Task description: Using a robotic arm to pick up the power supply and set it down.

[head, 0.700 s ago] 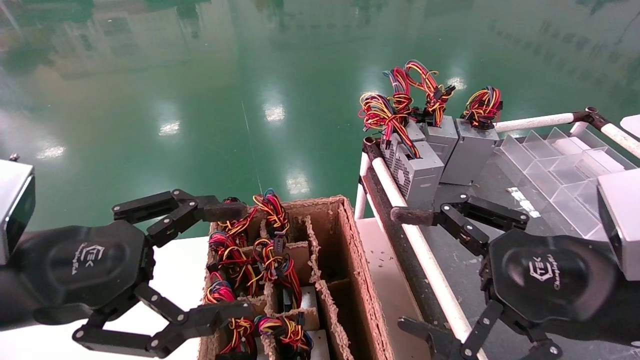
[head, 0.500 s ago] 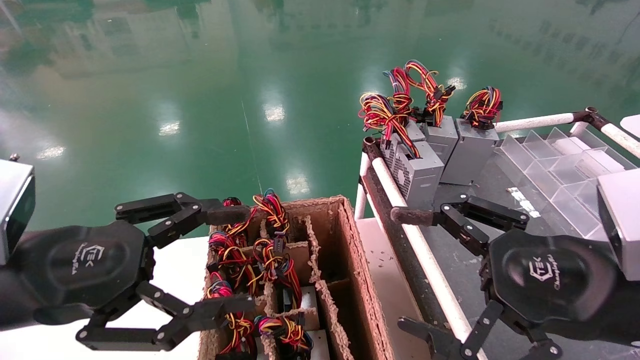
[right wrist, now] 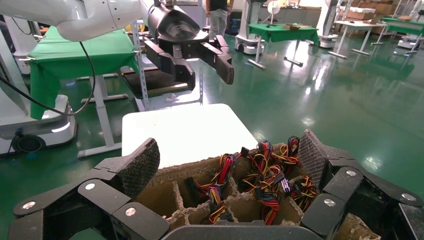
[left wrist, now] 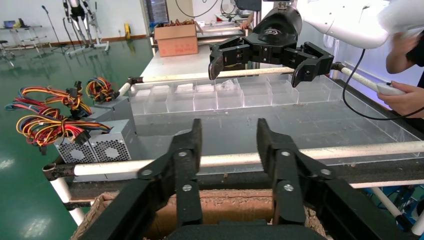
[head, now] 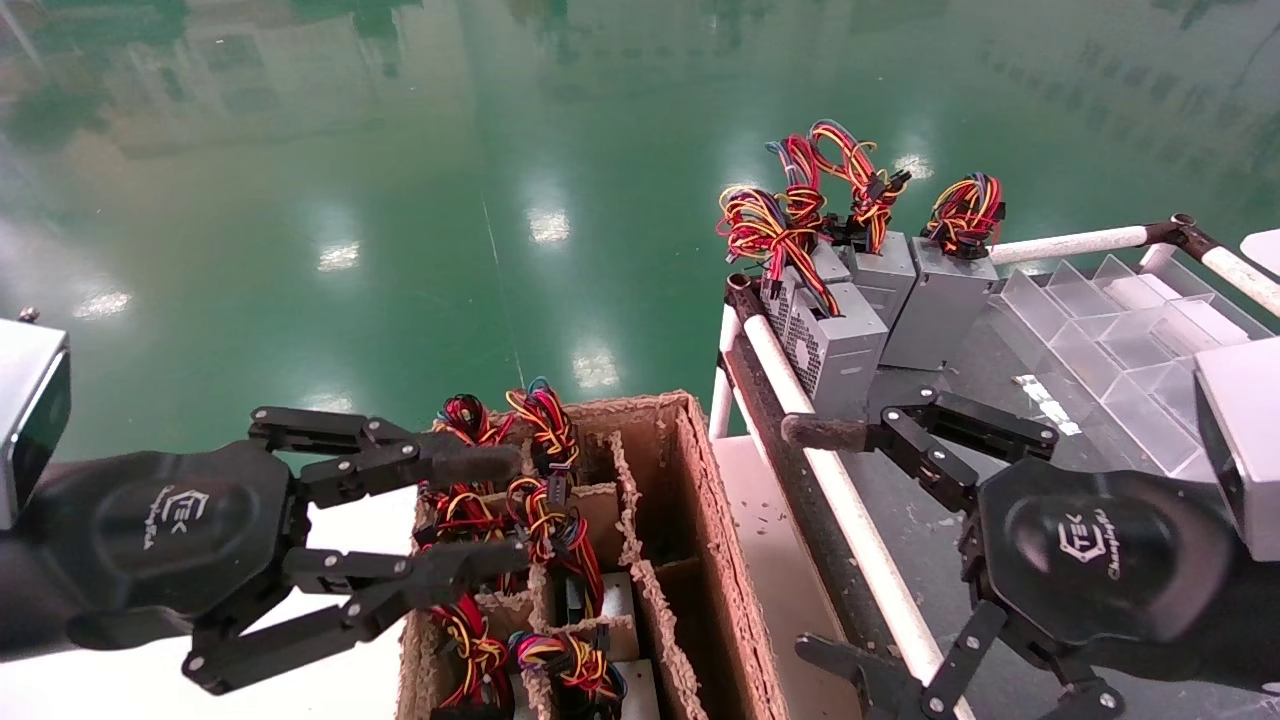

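Two grippers, left gripper [head: 480, 515] fingers part-spread, empty, over carton [head: 700, 560] edge, right gripper [head: 830, 540] wide open.

We read "TEK" with a small script line beside it on both palms: left gripper [head: 490, 515] and right gripper [head: 815, 545]; script too small to read.

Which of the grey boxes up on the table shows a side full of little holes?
The power supply nearest the white rail, one of the four on the table. Its side facing the rail is a perforated grille; the one beside it shows a grille too.
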Controlling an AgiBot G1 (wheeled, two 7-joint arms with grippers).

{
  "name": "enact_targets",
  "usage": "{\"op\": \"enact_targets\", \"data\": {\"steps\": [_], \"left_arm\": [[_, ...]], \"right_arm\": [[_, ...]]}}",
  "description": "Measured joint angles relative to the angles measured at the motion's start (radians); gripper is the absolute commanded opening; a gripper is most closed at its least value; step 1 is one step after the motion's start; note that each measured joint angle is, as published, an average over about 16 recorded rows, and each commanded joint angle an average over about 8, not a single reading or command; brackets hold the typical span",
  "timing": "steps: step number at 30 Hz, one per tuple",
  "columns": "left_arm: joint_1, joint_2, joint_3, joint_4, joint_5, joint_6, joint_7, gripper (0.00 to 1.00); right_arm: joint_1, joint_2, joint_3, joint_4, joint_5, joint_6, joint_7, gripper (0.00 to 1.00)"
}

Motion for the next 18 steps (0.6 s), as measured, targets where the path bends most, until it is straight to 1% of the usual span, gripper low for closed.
{"op": "enact_targets", "data": {"steps": [18], "left_arm": [[0.0, 0.0, 0.0, 0.0, 0.0, 0.0, 0.0, 0.0]], "right_arm": [[0.0, 0.0, 0.0, -0.001, -0.001, 0.001, 0.001, 1.0]]}}
